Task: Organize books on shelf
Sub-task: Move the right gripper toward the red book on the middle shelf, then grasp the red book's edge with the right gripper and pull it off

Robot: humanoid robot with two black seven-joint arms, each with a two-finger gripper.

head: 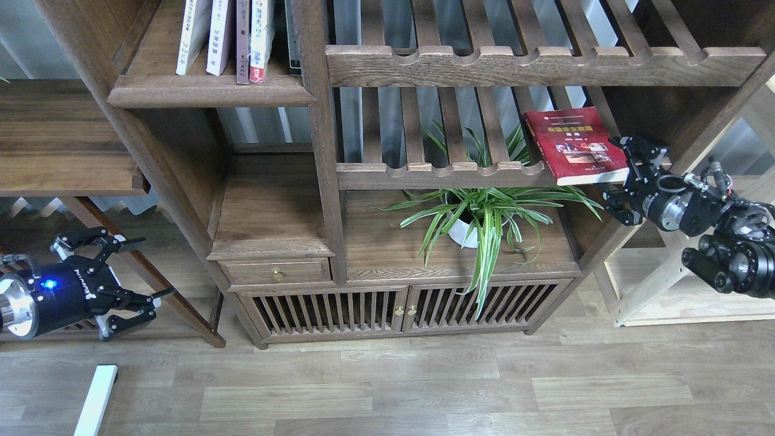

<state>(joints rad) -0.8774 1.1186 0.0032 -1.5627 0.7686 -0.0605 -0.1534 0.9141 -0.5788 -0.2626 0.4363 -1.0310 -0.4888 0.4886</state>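
Book [574,144] with a red cover and yellow title lies flat on the lower slatted rack [445,174], at its right end, white page edges facing front. Its near right corner sits between the spread fingers of the right gripper [619,172], one finger above the cover's edge and one below the rack's front rail; the fingers are wide apart and whether either touches the book cannot be told. The right arm comes in from the right edge, in front of pale wood shelving [678,290].

The left gripper [140,269] hangs at the left, well above the floor [424,387], its fingers spread wide and holding nothing. It is well apart from the book.

Up at the top left, a dark solid shelf [209,91] with a thick rounded lip carries a few thin upright spines [227,39], white, brown and red-marked. Under the rack a potted plant [484,212] stands on the cabinet top [387,248], its leaves reaching up through the slats just left of the book.
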